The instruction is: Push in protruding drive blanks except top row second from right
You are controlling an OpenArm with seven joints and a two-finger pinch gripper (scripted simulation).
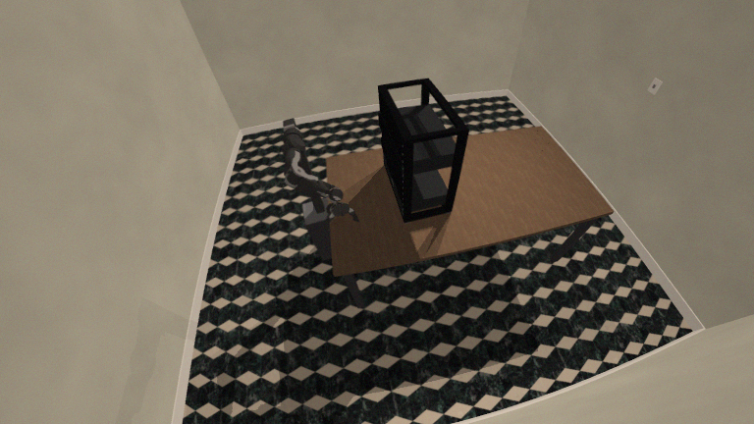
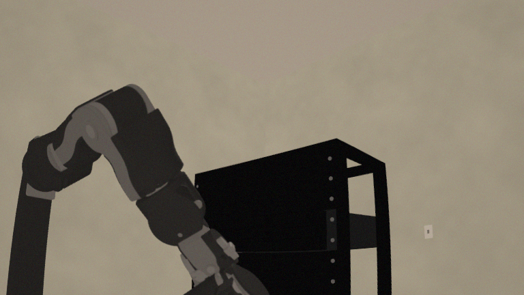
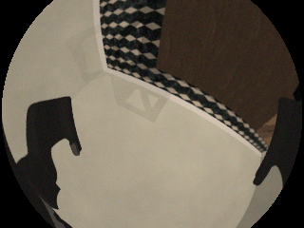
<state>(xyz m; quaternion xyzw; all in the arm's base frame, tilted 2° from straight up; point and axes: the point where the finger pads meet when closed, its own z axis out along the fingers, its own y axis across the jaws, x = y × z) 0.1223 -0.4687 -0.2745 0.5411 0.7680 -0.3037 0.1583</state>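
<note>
A black open-frame rack stands on the brown table, with dark chassis boxes on its shelves. Its front faces left, towards my arm, and the drive blanks there are too dark and small to make out. In the exterior view the rack is a black silhouette and no blanks show. My gripper is open and empty above the table's left edge, well apart from the rack front. In the wrist view both fingers stand wide apart with only wall, floor and table between them.
My arm's base stands on the checkered floor just left of the table. The walls close in behind and to the left. The rack is the only thing standing on the table.
</note>
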